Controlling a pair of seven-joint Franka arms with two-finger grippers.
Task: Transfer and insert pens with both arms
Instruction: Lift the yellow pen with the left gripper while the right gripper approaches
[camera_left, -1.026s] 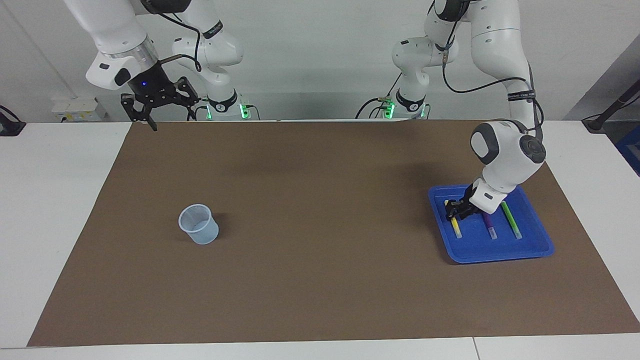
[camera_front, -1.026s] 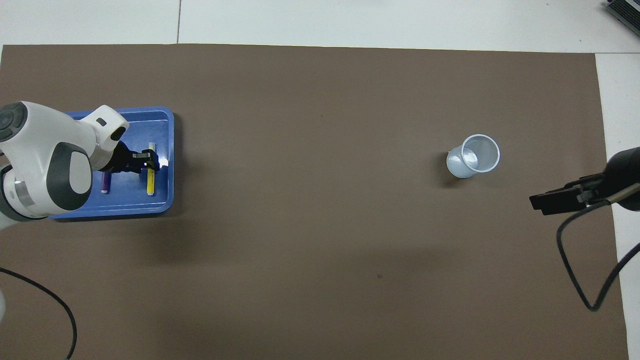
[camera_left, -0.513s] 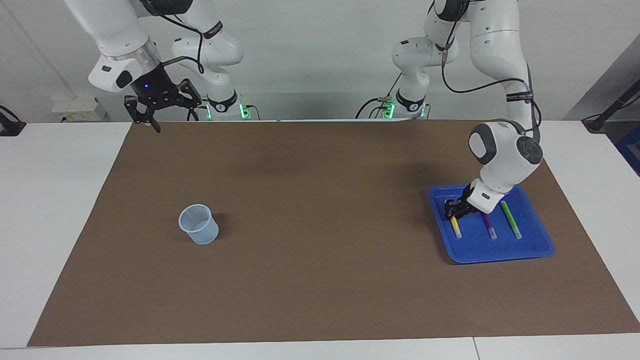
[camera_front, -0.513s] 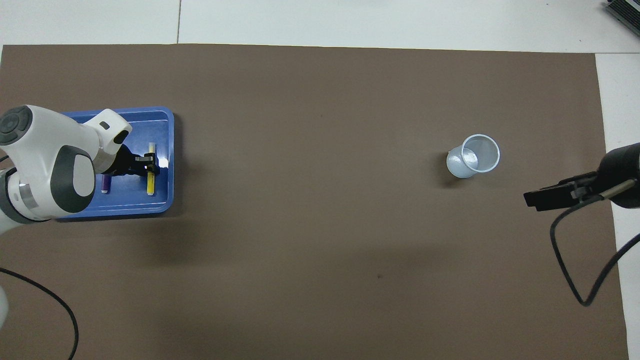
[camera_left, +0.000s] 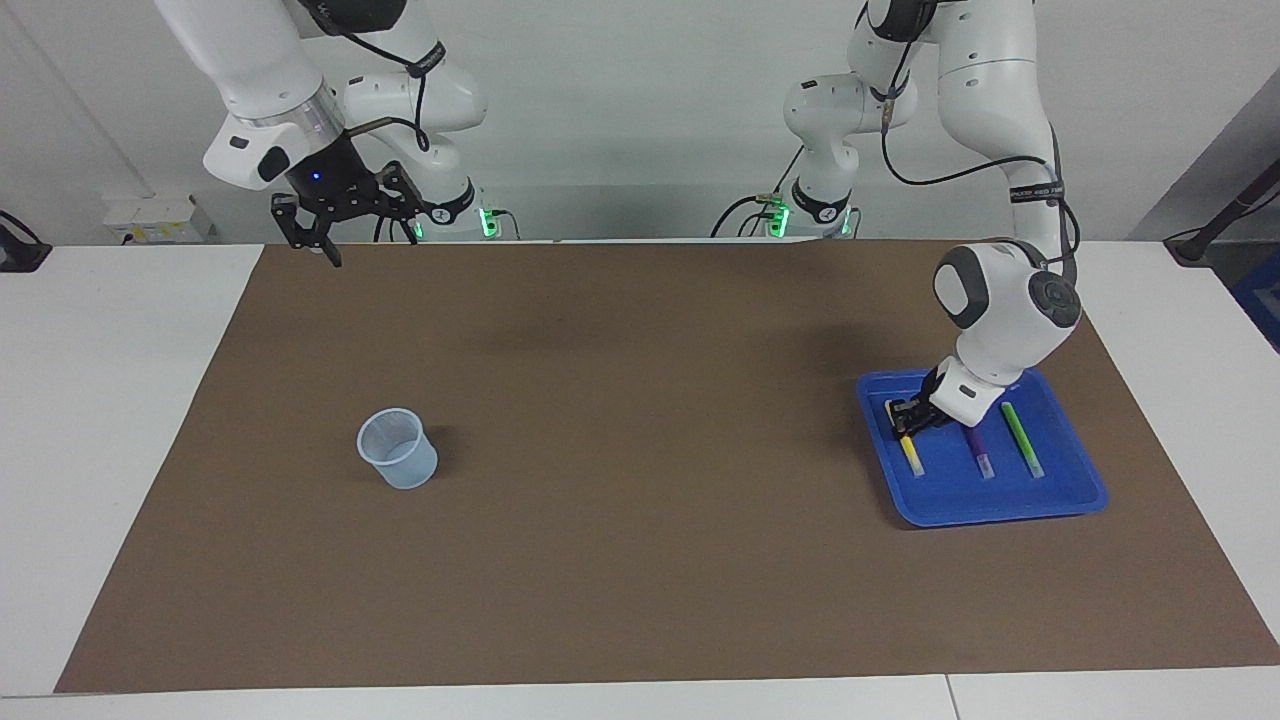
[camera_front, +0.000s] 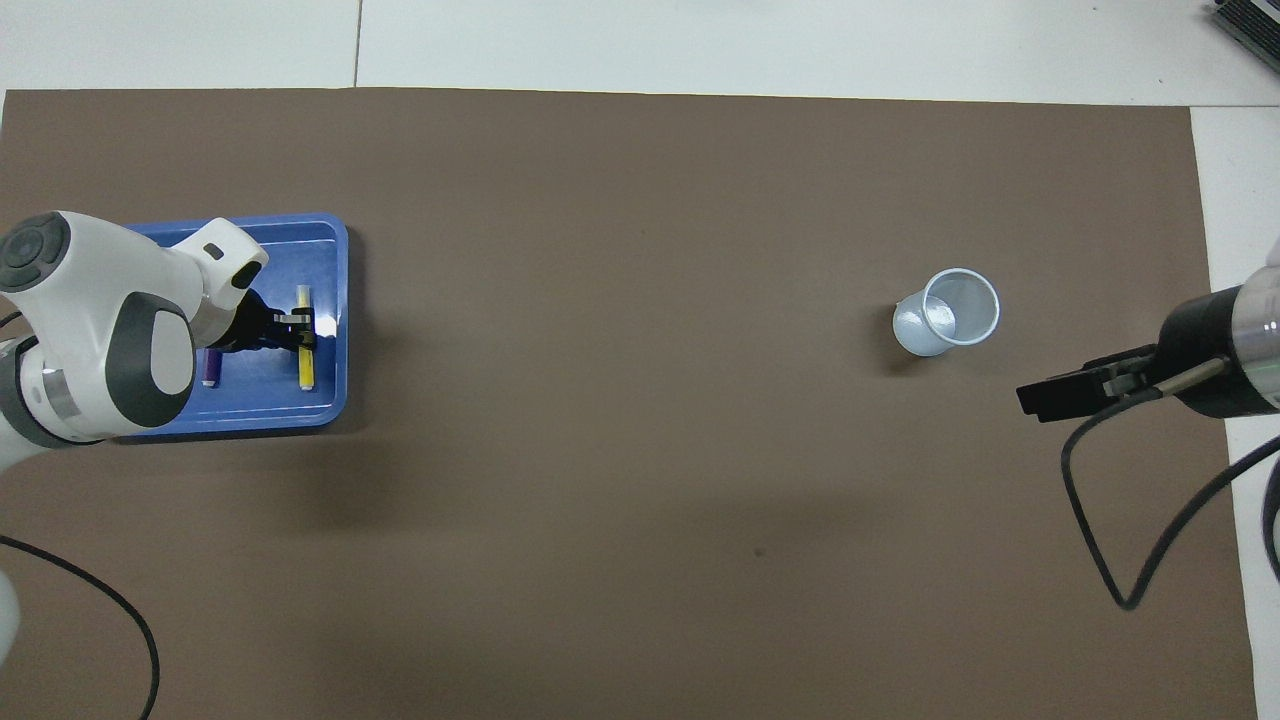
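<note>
Three pens lie side by side in a blue tray (camera_left: 1000, 508) at the left arm's end of the table. They are a yellow pen (camera_left: 912, 456), a purple pen (camera_left: 979, 452) and a green pen (camera_left: 1022, 438). My left gripper (camera_left: 908, 418) is down in the tray, shut on the yellow pen near its middle. From overhead the left gripper (camera_front: 300, 330) sits across the yellow pen (camera_front: 306, 368); the arm hides most of the purple pen (camera_front: 209, 372) and all of the green one. My right gripper (camera_left: 325, 243) hangs open and empty over the mat's edge at the robots' end.
A translucent pale cup (camera_left: 397, 448) stands upright on the brown mat (camera_left: 640, 520) toward the right arm's end, also visible from overhead as the cup (camera_front: 950, 312). The right arm's black cable (camera_front: 1120, 540) loops over the mat's corner. White table surrounds the mat.
The left gripper's fingers have closed on the yellow pen in the tray. The right gripper has drifted sideways toward the table's middle, still raised and open.
</note>
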